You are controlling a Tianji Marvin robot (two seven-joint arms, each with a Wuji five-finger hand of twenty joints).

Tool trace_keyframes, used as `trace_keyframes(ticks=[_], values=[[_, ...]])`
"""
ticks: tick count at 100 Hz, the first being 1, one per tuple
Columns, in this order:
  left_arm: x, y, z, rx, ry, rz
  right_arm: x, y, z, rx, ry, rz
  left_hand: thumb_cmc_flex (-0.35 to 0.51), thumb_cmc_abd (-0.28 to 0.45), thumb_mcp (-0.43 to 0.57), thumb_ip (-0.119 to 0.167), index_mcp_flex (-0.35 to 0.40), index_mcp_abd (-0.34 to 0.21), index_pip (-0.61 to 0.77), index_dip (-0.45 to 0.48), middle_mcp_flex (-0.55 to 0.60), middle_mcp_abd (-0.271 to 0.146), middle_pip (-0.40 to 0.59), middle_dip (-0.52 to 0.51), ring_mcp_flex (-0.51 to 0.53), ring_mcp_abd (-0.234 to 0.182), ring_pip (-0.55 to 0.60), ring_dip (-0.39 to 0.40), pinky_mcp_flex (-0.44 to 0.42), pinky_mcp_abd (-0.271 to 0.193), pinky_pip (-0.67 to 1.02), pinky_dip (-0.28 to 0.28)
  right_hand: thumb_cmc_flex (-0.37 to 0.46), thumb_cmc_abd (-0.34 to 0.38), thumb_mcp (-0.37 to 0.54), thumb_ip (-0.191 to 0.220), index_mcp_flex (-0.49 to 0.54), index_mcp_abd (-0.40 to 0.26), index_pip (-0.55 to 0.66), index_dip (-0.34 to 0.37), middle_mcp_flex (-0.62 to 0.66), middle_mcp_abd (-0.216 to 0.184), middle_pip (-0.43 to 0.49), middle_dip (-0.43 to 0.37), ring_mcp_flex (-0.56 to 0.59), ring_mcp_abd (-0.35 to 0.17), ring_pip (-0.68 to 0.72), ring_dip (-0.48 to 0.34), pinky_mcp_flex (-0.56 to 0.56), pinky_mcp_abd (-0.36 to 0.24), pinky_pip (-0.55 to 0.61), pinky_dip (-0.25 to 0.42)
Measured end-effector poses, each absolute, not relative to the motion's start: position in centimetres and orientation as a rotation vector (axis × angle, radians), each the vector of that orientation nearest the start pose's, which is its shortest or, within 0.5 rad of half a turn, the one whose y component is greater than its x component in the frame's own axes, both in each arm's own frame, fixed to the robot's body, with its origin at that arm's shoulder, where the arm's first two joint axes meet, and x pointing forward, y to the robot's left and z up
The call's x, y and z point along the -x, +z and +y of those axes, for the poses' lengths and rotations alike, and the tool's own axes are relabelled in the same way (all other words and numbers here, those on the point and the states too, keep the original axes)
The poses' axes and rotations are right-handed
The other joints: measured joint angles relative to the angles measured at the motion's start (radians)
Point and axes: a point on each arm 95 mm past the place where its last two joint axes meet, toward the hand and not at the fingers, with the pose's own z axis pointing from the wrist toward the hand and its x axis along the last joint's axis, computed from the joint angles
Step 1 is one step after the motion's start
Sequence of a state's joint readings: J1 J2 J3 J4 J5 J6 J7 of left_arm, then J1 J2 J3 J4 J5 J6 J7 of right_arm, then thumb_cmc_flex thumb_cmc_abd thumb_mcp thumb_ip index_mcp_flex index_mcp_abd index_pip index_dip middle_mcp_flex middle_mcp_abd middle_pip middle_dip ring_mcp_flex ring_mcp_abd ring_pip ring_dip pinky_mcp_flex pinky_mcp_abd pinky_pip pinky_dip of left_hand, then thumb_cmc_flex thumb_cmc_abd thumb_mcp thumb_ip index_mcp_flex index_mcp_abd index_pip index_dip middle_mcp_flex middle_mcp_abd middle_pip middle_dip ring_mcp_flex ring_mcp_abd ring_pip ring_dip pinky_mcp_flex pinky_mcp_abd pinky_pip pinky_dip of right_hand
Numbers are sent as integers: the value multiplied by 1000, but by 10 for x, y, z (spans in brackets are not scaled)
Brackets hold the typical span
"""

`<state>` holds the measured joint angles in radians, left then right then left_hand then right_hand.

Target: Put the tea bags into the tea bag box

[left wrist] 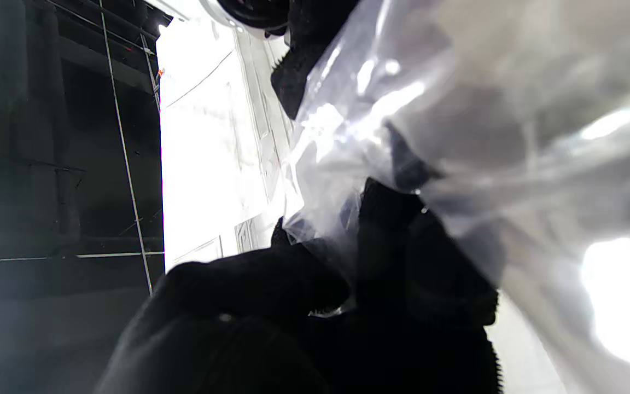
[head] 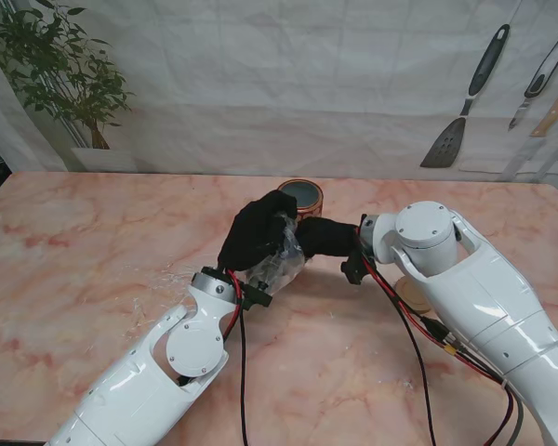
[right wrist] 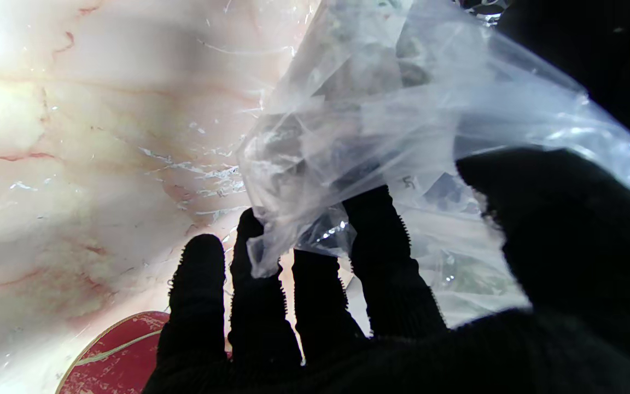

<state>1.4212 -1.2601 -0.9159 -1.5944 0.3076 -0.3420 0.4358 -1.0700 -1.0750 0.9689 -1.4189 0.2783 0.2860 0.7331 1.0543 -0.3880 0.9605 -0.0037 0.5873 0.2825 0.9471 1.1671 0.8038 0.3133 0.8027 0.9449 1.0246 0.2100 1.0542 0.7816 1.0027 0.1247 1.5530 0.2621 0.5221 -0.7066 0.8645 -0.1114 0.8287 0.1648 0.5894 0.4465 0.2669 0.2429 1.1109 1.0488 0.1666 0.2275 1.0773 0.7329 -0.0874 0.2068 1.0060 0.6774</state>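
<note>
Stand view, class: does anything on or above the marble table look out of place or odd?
One thing stands out: a crumpled clear plastic bag is bunched between the left robot hand and the right robot hand, near the round tin. Its contents are too blurred to identify. A small round disc lies beside the right arm.

You see both black-gloved hands meeting mid-worktop: the left hand (head: 258,232) grips a clear plastic bag (head: 279,263), the right hand (head: 327,238) touches it. A round tin (head: 302,196) sits just beyond, toward the far edge.
</note>
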Motion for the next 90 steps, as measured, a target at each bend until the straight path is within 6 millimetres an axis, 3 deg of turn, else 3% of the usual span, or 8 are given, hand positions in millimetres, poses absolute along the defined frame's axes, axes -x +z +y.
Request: trace_keyframes(ticks=[10,19,23,28,44,59,77,90], values=[[-388,-261,-140,1424,-2631,759,-468,-259,74,1901,-1334,-1328,9,0,-10,0,0,0,0,0,0,0,-7,0,-1,12,-25,-10,-1,9,-10,0,59,-13,57,-9,0,0,15,11,2,-1,0,0,2,0,0,0,1,0,0,0],[-388,-263,-140,1429,-2636,759,-468,-259,76,1913,-1339,-1332,9,0,-10,0,0,0,1,3,-3,0,-8,0,-1,12,-33,-13,-1,10,-10,0,157,-11,49,-65,0,0,150,-151,20,-3,2,0,21,0,0,0,11,0,1,0],[-387,-263,-141,1428,-2639,760,-467,-259,78,1918,-1341,-1331,10,0,-10,0,0,0,1,3,-4,0,-8,0,-1,13,-48,-13,-1,11,-11,0,217,3,11,-76,0,-5,261,-248,35,-10,4,0,33,0,0,0,16,0,1,0],[-387,-263,-141,1425,-2643,760,-467,-259,79,1920,-1345,-1332,10,1,-10,0,0,0,2,4,-5,0,-8,0,-1,14,-49,-14,-1,11,-11,0,255,30,-8,-77,1,-13,322,-302,48,-12,12,0,46,0,0,0,21,1,2,0],[-386,-263,-141,1415,-2646,764,-466,-260,82,1945,-1371,-1280,10,2,-10,0,0,0,4,4,-7,0,-9,8,-1,14,-53,-24,-1,11,-11,0,313,111,-33,-84,32,-18,390,-324,77,-13,15,0,47,0,0,0,24,1,3,-3],[-387,-262,-140,1401,-2639,763,-464,-261,82,1949,-1380,-1261,10,2,-10,0,0,0,5,4,-7,0,-9,9,-1,14,-60,-25,-1,11,-11,0,314,169,-44,-86,-4,-2,405,-188,49,-13,25,0,46,0,0,0,11,1,3,-5],[-389,-262,-137,1391,-2606,758,-463,-259,78,1957,-1383,-1231,10,2,-10,0,0,0,5,4,-7,0,-9,9,-1,14,-66,-25,-1,11,-12,0,314,208,-16,-15,-101,51,445,14,-34,-13,27,-12,-28,-24,-2,-10,-2,-2,-52,-31],[-391,-263,-132,1404,-2585,743,-462,-256,72,1986,-1381,-1171,10,2,-10,0,0,0,5,4,-7,0,-9,9,-1,14,-66,-25,-1,11,-12,0,312,228,19,-14,-135,88,459,90,-60,-13,27,-15,-51,-26,-13,-22,-4,-4,-96,-31]])
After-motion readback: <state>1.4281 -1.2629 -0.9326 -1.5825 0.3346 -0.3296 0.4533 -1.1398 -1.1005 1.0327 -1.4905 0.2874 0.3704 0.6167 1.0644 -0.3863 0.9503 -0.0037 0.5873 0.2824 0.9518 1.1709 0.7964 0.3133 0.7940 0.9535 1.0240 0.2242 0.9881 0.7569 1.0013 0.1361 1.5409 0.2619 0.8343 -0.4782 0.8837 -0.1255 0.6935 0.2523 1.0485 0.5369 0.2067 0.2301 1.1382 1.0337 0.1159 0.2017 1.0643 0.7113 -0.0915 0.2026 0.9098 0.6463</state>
